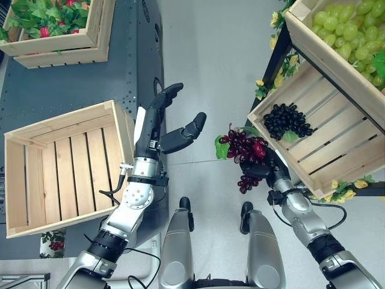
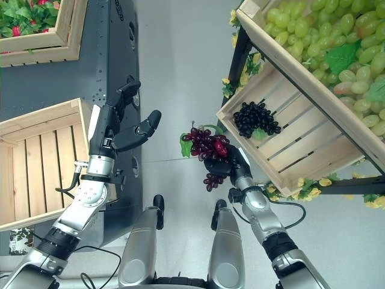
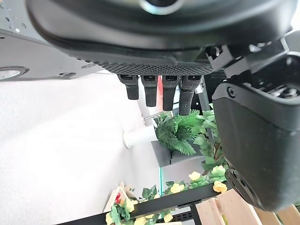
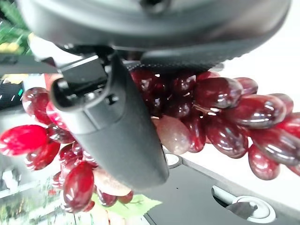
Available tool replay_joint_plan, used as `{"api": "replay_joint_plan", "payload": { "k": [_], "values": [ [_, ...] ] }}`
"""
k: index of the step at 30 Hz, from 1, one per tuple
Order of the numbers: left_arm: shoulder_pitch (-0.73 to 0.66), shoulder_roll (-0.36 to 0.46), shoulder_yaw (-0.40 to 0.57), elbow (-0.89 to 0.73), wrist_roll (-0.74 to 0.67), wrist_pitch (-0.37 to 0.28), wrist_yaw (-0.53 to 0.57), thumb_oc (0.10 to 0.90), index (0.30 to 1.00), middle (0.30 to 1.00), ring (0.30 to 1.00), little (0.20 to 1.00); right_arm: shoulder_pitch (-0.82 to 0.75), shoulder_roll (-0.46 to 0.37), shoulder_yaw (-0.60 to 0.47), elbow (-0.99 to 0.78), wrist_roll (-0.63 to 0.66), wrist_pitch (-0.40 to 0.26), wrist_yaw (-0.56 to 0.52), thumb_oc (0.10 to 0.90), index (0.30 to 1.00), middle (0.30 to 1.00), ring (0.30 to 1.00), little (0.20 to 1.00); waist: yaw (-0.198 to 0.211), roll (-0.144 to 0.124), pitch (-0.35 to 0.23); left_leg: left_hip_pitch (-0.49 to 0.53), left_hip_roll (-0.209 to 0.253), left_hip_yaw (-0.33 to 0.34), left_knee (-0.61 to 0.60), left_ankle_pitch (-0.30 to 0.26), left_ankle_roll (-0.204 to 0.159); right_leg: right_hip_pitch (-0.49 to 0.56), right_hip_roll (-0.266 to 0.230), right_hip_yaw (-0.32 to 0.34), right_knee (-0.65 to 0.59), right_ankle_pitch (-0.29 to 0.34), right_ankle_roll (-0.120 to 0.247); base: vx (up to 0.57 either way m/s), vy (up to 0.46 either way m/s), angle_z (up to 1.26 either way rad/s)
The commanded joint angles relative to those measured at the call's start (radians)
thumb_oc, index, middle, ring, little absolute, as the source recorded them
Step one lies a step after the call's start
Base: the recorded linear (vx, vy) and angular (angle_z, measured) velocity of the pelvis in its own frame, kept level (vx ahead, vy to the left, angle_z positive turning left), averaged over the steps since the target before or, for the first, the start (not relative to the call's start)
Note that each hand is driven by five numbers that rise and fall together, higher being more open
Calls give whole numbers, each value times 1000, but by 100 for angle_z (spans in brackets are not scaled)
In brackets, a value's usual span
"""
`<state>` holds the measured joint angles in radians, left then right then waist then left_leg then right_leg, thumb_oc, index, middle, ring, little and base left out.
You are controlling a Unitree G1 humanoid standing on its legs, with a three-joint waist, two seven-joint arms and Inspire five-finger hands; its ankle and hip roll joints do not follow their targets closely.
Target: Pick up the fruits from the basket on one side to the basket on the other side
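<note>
My right hand [image 1: 263, 167] is shut on a bunch of dark red grapes [image 1: 242, 147] with a green leaf, held in the air between the two sides. The wrist view shows the red grapes [image 4: 220, 117] pressed under the palm, the thumb [image 4: 117, 131] curled across them. A bunch of black grapes [image 1: 286, 120] lies in the lower wooden crate [image 1: 337, 158] on the right. On the left stands an empty wooden crate [image 1: 60, 168]. My left hand [image 1: 157, 126] hangs open beside that crate's right wall, fingers [image 3: 161, 91] straight, holding nothing.
An upper crate [image 1: 325, 54] at the right holds green grapes [image 1: 352, 33]. Another crate [image 1: 66, 42] at the top left holds leaves and red fruit. Yellow flowers and leaves [image 1: 280, 66] trim the right rack. Grey floor lies between the sides.
</note>
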<state>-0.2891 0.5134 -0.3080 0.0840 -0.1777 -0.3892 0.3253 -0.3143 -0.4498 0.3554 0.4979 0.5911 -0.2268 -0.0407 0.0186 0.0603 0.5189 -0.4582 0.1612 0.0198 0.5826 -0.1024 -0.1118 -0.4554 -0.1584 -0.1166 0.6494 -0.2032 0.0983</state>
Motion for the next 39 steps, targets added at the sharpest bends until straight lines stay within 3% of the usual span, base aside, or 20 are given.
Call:
{"api": "replay_joint_plan", "payload": {
  "k": [1, 9, 20, 30, 39],
  "values": [
    [-27, 3, 21, -108, -45, -120, -50, 800, 900, 900, 900, 900, -69, 48, -112, -61, 152, -149, -55, 400, 300, 300, 300, 300, 6, -29, -21, -86, -48, 47, 132, 43, 42, 137, 43, -83, -135, 87, -67, 119, -34, 3],
    [39, 43, 32, -112, -84, -63, -138, 800, 900, 900, 900, 900, -12, 45, -221, 46, 300, -135, -131, 400, 300, 300, 300, 300, 33, -31, -65, -16, -42, 70, 102, 8, 52, 215, 31, -111, -165, 101, -59, 148, -31, 3],
    [112, 94, 35, -120, -154, -52, -234, 800, 900, 900, 900, 900, 59, 32, -375, 88, 446, -166, -246, 400, 300, 300, 300, 300, 54, -41, -107, 40, -58, 81, 65, -30, 62, 255, 30, -132, -181, 109, -44, 107, -25, 2],
    [92, 128, -5, -126, -179, -74, -245, 800, 900, 900, 900, 900, 57, 27, -414, 141, 506, -187, -274, 400, 300, 300, 300, 300, 53, -38, -92, 18, -59, 79, 82, -31, 63, 226, 33, -136, -148, 110, -39, 12, -14, 2],
    [52, 166, -45, -137, -214, -85, -260, 800, 900, 900, 900, 900, 24, 16, -454, 148, 555, -261, -330, 400, 300, 300, 300, 300, 51, -32, -58, -28, -54, 63, 98, -21, 51, 185, 38, -139, -127, 119, -33, -28, -36, 1]
  ]
}}
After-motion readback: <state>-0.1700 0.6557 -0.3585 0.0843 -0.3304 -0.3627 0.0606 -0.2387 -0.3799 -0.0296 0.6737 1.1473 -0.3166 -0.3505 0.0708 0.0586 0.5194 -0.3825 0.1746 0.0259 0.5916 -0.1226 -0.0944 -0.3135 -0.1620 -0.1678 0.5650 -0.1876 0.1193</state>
